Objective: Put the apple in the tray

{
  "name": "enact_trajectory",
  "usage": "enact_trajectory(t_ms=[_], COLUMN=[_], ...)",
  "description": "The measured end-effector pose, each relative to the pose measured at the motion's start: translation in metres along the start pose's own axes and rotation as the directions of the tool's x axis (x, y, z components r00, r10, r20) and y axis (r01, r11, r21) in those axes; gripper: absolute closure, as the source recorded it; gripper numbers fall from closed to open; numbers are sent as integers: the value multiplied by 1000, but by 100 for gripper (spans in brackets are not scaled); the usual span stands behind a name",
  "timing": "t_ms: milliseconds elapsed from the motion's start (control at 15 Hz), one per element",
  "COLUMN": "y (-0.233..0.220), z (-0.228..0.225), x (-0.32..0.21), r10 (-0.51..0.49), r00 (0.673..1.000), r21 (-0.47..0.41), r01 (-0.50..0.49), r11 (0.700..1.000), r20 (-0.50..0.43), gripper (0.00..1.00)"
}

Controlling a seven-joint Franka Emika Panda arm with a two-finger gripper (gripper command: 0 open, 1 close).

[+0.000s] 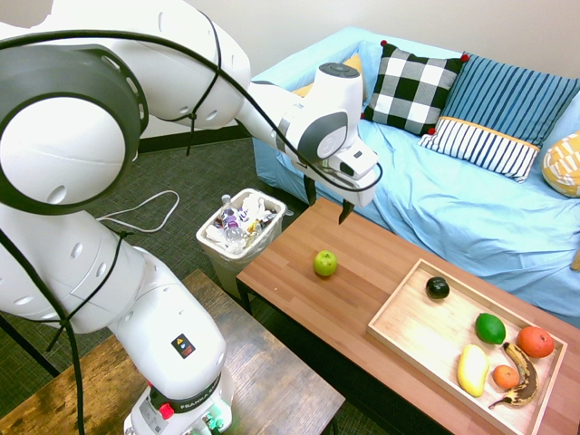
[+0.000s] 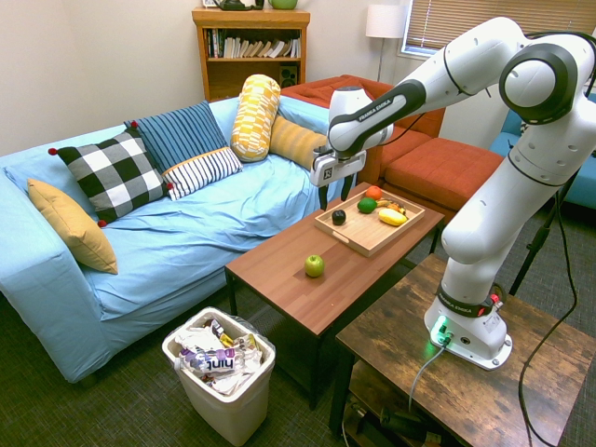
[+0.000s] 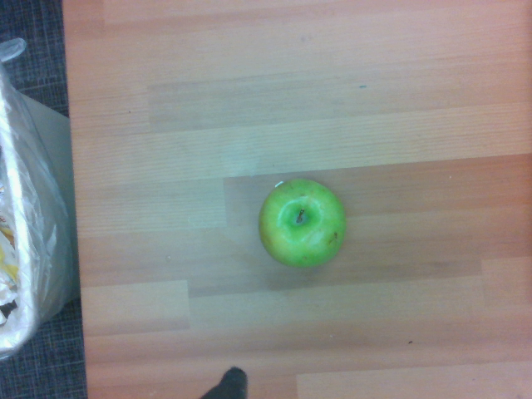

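The apple (image 1: 325,264) sits on bare wood of the desk (image 1: 299,237), toward the end nearest the waste bin (image 1: 237,237), well apart from the tray (image 2: 365,249). Seen from the wrist, its dimple and short stem (image 3: 301,216) face the lens, with a small brown blemish on the skin. No other object touches it. The claw (image 1: 329,205) is above the desk, its two fingers spread wide and pointing down, with nothing held between them. The tray lies on the same desk at the far end from the bin, and carries a dark avocado (image 1: 438,287), a green lime (image 1: 490,328), an orange-red fruit (image 1: 536,342), a small orange (image 1: 506,377), a yellow fruit (image 1: 472,370) and a spotted banana (image 1: 521,385). The sofa (image 2: 186,251) runs along one long side. Step in hand, in this inspector's judgement: approach and grasp. Recommended practice: centre the claw over the stem before descending, keep it vertical, and lower until the fingers straddle the widest part of the fruit. Round, smooth skin may roll if one finger arrives first; close evenly and firmly, without crushing. Lift clear of the tray's low rim before travelling. The bare tray floor beside the avocado appears the soundest place for release, set down low to prevent rolling.
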State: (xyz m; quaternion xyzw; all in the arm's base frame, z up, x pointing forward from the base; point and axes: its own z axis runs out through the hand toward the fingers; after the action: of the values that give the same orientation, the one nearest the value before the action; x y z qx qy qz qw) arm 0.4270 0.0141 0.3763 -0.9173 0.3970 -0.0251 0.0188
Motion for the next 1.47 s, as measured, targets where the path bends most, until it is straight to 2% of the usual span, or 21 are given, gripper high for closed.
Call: enact_trajectory(t_ms=[200,467,1067,1467], y=[-1,-13,-63,-79], z=[4,32,162,230], x=[1,13,29,40], r10=[1,19,74,86], r00=[1000,1000,996,993], r21=[-4,-17,-107,-171], r01=[-1,-19,-68,-72], r11=[1000,1000,992,983], r20=[5,14,58,81], gripper=[0,0,0,0])
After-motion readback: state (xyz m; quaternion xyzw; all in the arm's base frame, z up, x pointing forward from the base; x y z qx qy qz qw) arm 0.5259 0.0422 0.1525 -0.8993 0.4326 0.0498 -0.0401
